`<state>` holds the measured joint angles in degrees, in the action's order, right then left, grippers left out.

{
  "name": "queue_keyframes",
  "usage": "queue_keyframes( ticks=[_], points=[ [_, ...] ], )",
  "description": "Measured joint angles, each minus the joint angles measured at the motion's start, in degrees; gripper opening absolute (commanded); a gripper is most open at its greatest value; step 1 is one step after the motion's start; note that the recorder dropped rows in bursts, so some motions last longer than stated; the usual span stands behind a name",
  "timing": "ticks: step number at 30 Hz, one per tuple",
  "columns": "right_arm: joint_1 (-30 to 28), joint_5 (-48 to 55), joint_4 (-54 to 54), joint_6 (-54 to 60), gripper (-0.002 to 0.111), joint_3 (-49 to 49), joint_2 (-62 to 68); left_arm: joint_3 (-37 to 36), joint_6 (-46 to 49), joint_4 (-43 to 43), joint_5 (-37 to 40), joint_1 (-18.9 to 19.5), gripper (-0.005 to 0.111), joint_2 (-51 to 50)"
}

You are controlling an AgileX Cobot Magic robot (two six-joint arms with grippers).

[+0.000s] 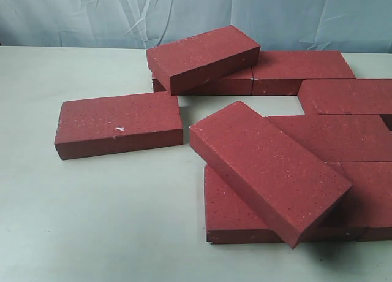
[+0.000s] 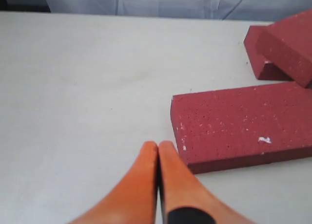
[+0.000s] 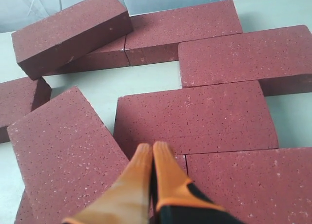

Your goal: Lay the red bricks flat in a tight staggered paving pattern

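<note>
Several dark-red speckled bricks lie on the pale table. One brick with a small white chip lies flat, alone at the left; it also shows as the chipped brick just beside my left gripper, which is shut and empty above the table. A tilted brick leans on flat bricks at front right. Another tilted brick rests on the back row. My right gripper is shut and empty, hovering over a flat brick next to the tilted brick. Neither gripper appears in the exterior view.
Flat bricks fill the right side up to the frame edge. A pale blue cloth backdrop hangs behind the table. Bare table surface lies at the front left.
</note>
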<state>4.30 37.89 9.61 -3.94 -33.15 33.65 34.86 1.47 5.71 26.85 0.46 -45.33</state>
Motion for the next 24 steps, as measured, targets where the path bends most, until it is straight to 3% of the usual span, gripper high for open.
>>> queue_keyframes(
  ticks=[11,24],
  points=[
    [0.00,0.00,0.00,0.23,-0.001,0.00,0.00,9.27,0.00,0.00,2.72,0.00,0.000,-25.31],
    [0.00,0.41,-1.28,0.44,-0.001,0.00,0.63,15.81,0.00,-1.54,2.16,0.00,0.000,-46.95]
  ],
)
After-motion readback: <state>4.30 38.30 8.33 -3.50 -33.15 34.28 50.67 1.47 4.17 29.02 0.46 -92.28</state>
